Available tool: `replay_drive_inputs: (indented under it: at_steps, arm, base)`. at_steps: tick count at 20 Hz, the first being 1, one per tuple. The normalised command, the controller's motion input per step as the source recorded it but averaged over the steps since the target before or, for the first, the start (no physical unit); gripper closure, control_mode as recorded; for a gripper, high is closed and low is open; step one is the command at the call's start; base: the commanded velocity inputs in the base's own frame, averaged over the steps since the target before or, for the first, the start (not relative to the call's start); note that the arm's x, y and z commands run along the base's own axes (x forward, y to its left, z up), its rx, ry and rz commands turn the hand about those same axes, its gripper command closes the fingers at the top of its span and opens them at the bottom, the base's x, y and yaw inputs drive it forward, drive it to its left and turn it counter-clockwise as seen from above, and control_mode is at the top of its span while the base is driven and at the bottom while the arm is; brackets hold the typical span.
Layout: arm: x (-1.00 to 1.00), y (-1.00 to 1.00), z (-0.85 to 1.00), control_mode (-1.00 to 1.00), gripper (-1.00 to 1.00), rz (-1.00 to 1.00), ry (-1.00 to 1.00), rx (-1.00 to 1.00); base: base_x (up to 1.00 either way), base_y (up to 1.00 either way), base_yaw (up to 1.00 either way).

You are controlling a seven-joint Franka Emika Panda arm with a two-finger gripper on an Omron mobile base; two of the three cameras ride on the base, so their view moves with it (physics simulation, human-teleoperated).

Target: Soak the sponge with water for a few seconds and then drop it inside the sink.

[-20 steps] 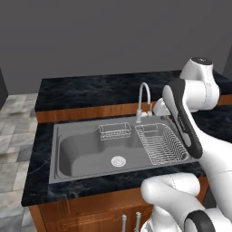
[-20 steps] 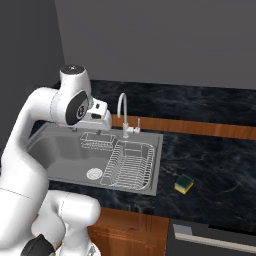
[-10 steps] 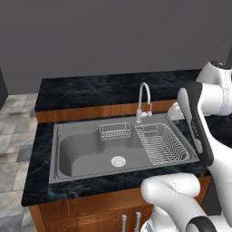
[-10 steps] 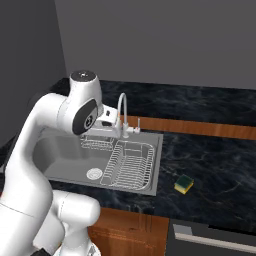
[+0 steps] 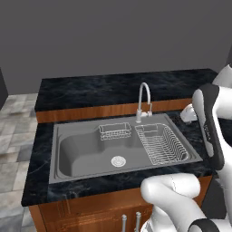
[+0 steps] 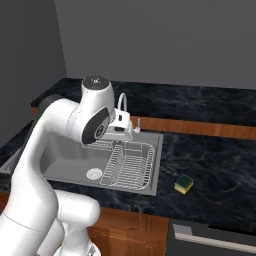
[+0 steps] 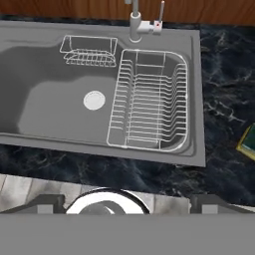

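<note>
Sink (image 5: pixel 81 156), big grey stainless-steel rectangular basin with a round drain (image 5: pixel 118 161), holds a wire dish rack (image 5: pixel 161 144) in its right part and a small wire basket (image 5: pixel 114 131) at the back wall near the curved faucet (image 5: pixel 144 102). Small yellow sponge with dark green top (image 6: pixel 184 184) sits on the black marble counter (image 6: pixel 220 170) right of the sink, well apart from it. My white arm (image 6: pixel 75 130) is raised above the counter with the hand looking down over the sink's front rim; my pincer is spread.

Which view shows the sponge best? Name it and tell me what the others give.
The right base view: the sponge lies whole and unobstructed on the dark counter, right of the sink, yellow body and green top both plain. The hand view catches just a cropped corner of it at its right edge. The left base view adds nothing on it.
</note>
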Motion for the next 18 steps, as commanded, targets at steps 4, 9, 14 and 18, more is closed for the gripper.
replay_drive_inputs:
  at_steps: [4, 9, 14, 18]
  arm:
    - [0.00, -0.22, 0.00, -1.00, -1.00, 0.03, -0.25, 0.00]
    - [0.00, -0.19, 0.00, -1.00, -1.00, 0.03, -0.24, 0.00]
    - [0.01, -0.23, 0.00, -1.00, -1.00, 0.05, -0.18, 0.00]
    - [0.04, -0.25, 0.00, -1.00, -1.00, 0.03, -0.15, 0.01]
  base:
    - [0.00, 0.00, 0.00]
    - [0.00, 0.00, 0.00]
    - [0.00, 0.00, 0.00]
    - [0.00, 0.00, 0.00]
